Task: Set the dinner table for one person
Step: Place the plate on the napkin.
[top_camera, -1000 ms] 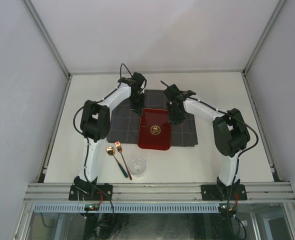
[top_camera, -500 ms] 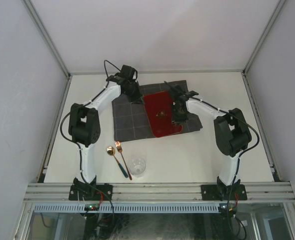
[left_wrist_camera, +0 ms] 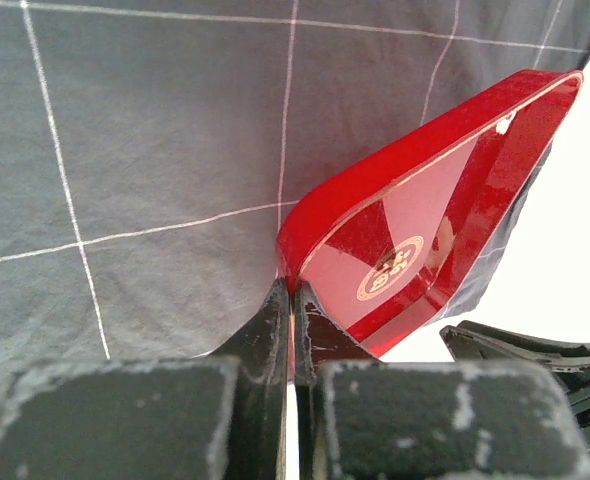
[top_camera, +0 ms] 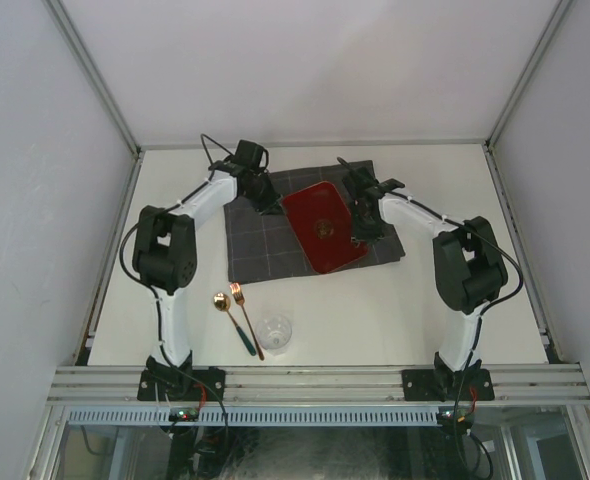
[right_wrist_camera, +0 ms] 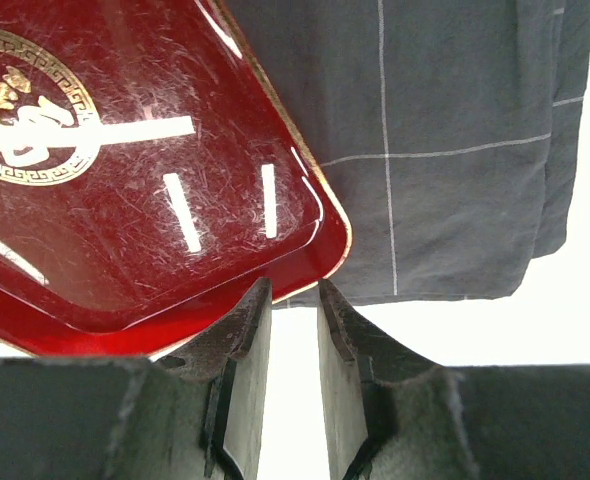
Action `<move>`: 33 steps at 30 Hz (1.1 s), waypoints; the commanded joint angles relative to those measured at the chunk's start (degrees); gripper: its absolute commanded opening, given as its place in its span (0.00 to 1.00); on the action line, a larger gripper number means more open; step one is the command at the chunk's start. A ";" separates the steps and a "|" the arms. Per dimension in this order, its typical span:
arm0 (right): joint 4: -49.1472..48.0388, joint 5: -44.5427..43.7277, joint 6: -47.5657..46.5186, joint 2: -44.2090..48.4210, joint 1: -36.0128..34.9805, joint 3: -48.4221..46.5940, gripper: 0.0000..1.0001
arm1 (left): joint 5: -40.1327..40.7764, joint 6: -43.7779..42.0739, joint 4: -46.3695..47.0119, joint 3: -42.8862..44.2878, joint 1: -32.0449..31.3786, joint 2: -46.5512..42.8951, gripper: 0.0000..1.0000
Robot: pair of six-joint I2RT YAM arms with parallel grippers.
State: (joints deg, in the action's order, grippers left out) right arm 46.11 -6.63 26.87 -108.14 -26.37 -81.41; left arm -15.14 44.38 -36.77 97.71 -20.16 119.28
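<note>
The red tray (top_camera: 320,225) is held askew, its far-left corner raised above the dark grey checked cloth (top_camera: 260,245), at the far middle of the off-white dinner table (top_camera: 425,310). My left gripper (top_camera: 272,203) is at the tray's far-left corner. In the left wrist view its jaws (left_wrist_camera: 292,292) are pressed together on that corner of the tray (left_wrist_camera: 415,230), above the cloth (left_wrist_camera: 155,150). My right gripper (top_camera: 361,232) is at the tray's right side. Its jaws (right_wrist_camera: 295,288) stand a narrow gap apart, their tips against the tray's corner (right_wrist_camera: 125,180), above the cloth (right_wrist_camera: 445,150).
A gold spoon (top_camera: 231,316) and a copper fork (top_camera: 245,315) lie side by side near the front left. A clear glass (top_camera: 275,333) stands just right of them. An aluminium rail runs along the near edge, and walls close the other sides.
The tray and cloth have turned counter-clockwise and shifted toward the far side. Both grippers moved with them, the left one slightly back, and both stay at the tray's corners.
</note>
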 commanded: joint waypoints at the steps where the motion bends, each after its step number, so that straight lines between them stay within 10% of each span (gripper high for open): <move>1: -0.24 -1.54 0.95 3.11 0.77 -0.16 0.24 | 1.65 4.50 5.59 -2.70 0.69 -6.82 0.00; 33: 0.60 -0.82 0.55 -0.32 1.91 -3.17 0.24 | 16.22 35.15 37.87 -29.87 0.86 -16.12 0.00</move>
State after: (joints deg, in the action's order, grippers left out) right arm 46.72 -7.03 27.00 -108.16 -24.75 -81.62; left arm -2.74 72.82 -7.38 71.05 -19.31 108.36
